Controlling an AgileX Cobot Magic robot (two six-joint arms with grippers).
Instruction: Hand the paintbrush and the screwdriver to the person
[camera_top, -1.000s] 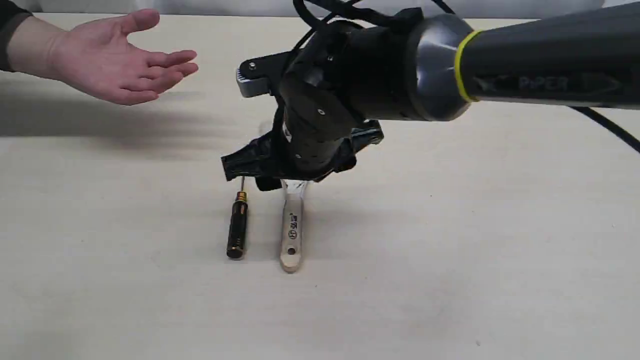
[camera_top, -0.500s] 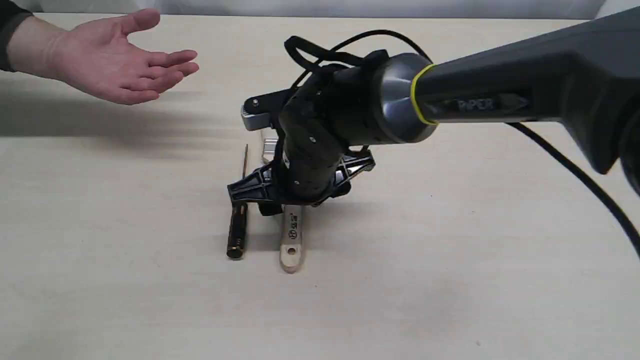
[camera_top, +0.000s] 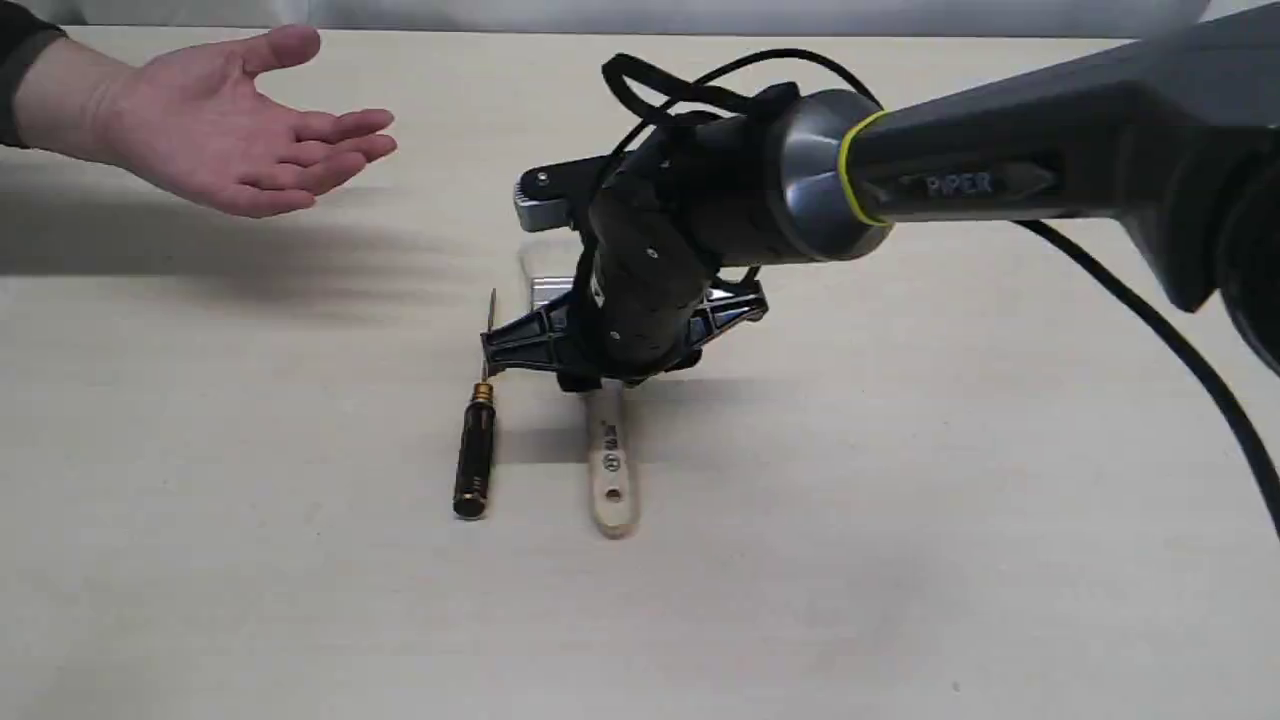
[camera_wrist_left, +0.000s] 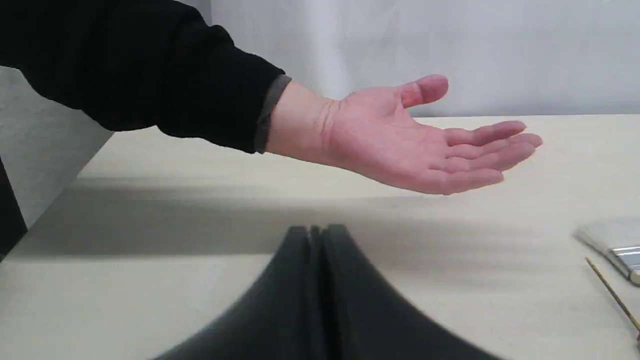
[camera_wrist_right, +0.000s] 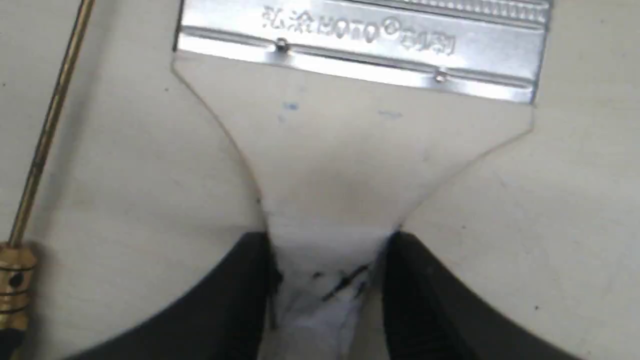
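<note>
Upper left of ext. view: person's hand (camera_top: 230, 130), palm up and open toward centre, dark cuff (camera_top: 18, 50) at frame edge, held above the table (camera_top: 900, 550). L gripper (camera_wrist_left: 315, 235) shows only in L wrist view: jaws pressed together w/ nothing between, well above the tabletop, the open palm beyond it. Left of centre in ext. view, the screwdriver (camera_top: 473, 450) lies flat, black handle toward bottom of frame, thin shaft pointing up-frame, untouched. Just right of it, apart and roughly parallel, is the paintbrush (camera_top: 611, 470): wooden handle w/ hole toward bottom, metal band (camera_wrist_right: 360, 45) toward top, mid part hidden under the wrist. R gripper (camera_wrist_right: 327, 260) is clamped on the handle's narrow neck below the flare, one jaw each side, touching. Can't tell whether brush rests on table or is lifted. R arm (camera_top: 1000, 180) runs in from right edge, cable (camera_top: 1150, 340) trailing.
</note>
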